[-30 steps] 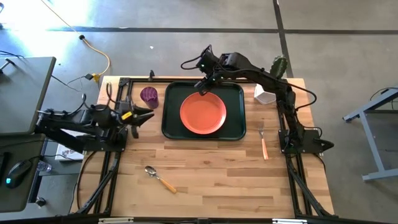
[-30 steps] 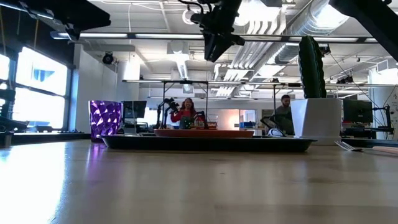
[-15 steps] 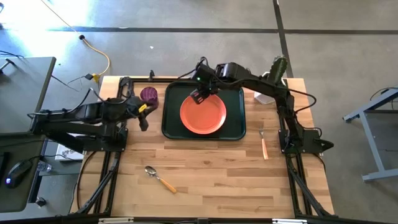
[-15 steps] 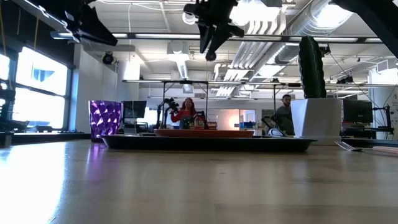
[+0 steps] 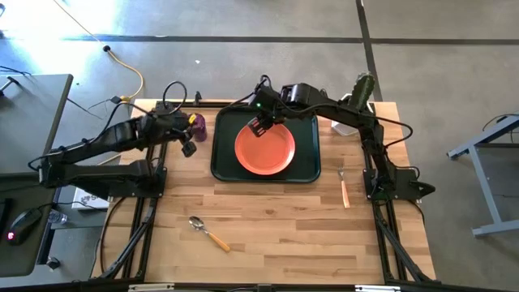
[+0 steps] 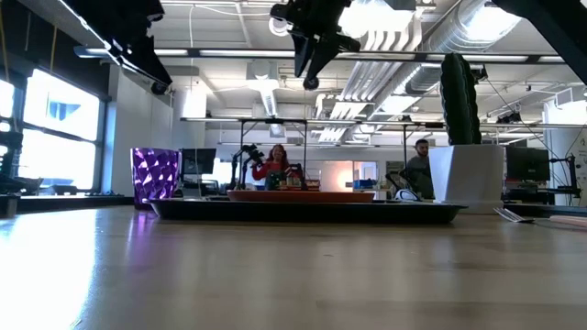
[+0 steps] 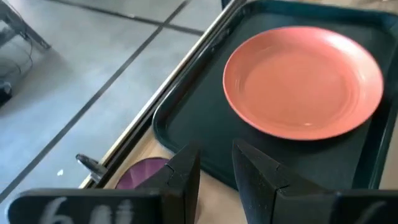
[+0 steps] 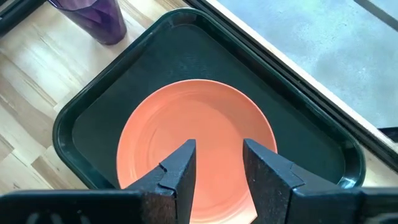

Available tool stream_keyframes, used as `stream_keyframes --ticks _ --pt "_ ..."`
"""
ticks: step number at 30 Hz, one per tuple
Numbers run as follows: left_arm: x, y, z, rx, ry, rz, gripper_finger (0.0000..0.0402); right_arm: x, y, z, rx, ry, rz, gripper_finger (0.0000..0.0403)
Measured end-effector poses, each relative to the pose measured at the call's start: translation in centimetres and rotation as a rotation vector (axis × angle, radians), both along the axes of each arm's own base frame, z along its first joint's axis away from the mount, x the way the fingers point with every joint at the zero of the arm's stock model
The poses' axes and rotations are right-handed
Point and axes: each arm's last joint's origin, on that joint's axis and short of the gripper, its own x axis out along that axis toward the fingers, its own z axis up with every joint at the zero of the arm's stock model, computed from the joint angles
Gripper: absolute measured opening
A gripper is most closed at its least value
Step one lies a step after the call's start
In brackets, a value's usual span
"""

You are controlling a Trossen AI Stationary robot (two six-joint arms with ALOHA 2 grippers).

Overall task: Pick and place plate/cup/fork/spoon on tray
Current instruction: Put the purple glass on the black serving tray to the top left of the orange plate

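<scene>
Wooden butcher-block table (image 5: 276, 219), concrete floor around it, open office behind in the low view.

Next up for me is the cup (image 5: 198, 122), the purple tumbler standing just off the tray's left edge on bare wood. Looks like light faceted plastic, stiff enough, probably a bit slick, so I'd pinch across the rim or wall rather than squeeze hard. My left gripper (image 5: 188, 146) hangs right beside it, above the table, fingers parted a little with nothing between them.

Tray (image 5: 220, 166) is dark green with a raised rim, and only holds the plate (image 5: 264, 147), sitting flat about mid-tray. Right gripper (image 5: 259, 123) hovers over the plate's far-left edge, fingers apart, empty.

Fork (image 5: 343, 186) lies right of the tray, spoon (image 5: 208, 231) near the front, both thin and flat on wood, so fiddly. White cactus pot (image 5: 349, 122) sits at the far right corner.
</scene>
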Motion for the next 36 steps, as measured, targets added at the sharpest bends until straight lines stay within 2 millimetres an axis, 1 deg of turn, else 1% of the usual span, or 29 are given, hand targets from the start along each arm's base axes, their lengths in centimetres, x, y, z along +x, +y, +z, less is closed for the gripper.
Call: stream_keyframes --ticks 5,8,12,15,22,27,30,36 --pt "0.2 1.5 -0.2 -0.045 0.021 0.054 0.0098 -0.2 -0.5 0.0 -0.011 0.009 0.001 0.0124" --pt "0.3 2.4 -0.9 -0.086 0.067 0.107 0.0118 -0.3 -1.1 0.0 -0.022 0.022 0.017 0.0124" --pt "0.5 3.4 -2.0 -0.186 0.107 0.168 0.0149 -0.6 -2.3 0.0 -0.009 0.027 0.024 0.0124" --pt "0.8 4.1 -2.6 -0.24 0.128 0.189 0.0162 -1.0 -3.3 0.0 0.018 0.019 0.017 0.0124" --pt "1.8 5.6 -4.3 -0.318 0.194 0.254 0.0165 -1.8 -5.5 -0.1 0.05 0.018 0.027 0.0124" --pt "2.3 6.1 -5.2 -0.348 0.233 0.263 0.0165 -2.3 -6.6 -0.1 0.046 0.025 0.025 0.0124" --pt "2.5 6.3 -4.9 -0.363 0.256 0.263 0.0165 -2.5 -7.0 -0.1 0.053 0.021 0.016 0.0124" --pt "3.1 7.1 -2.6 -0.389 0.285 0.255 0.0165 -2.7 -7.6 -0.1 0.066 0.016 0.013 0.0124"
